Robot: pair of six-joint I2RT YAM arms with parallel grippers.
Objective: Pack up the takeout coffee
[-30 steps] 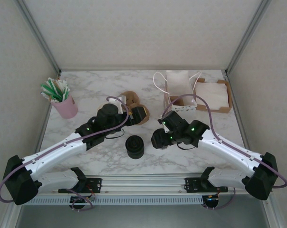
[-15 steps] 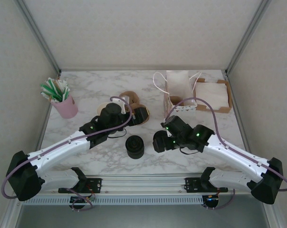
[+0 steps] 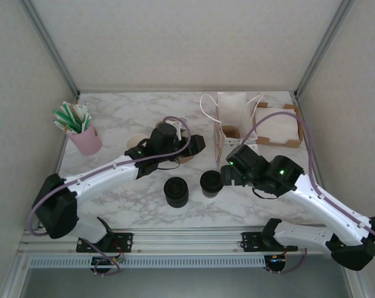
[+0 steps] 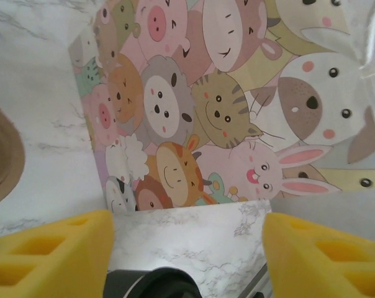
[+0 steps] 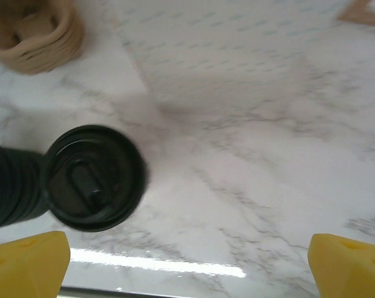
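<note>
Grab it gently
The takeout coffee (image 3: 210, 184) stands on the table (image 3: 113, 121), lid stack (image 3: 176, 191) at its 9 o'clock, bag (image 3: 231, 112) at 12. Right claw (image 5: 187, 267) at 3 and left claw (image 4: 187, 248) are spread wide, empty. Pinch under its lid (image 5: 94, 178), keep it straight

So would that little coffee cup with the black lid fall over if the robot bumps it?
Probably, if bumped high: the takeout coffee stands upright and free on the table. A low push would likely just slide it, as the marble top looks smooth. Once on its side it might roll, since its lid is round.
</note>
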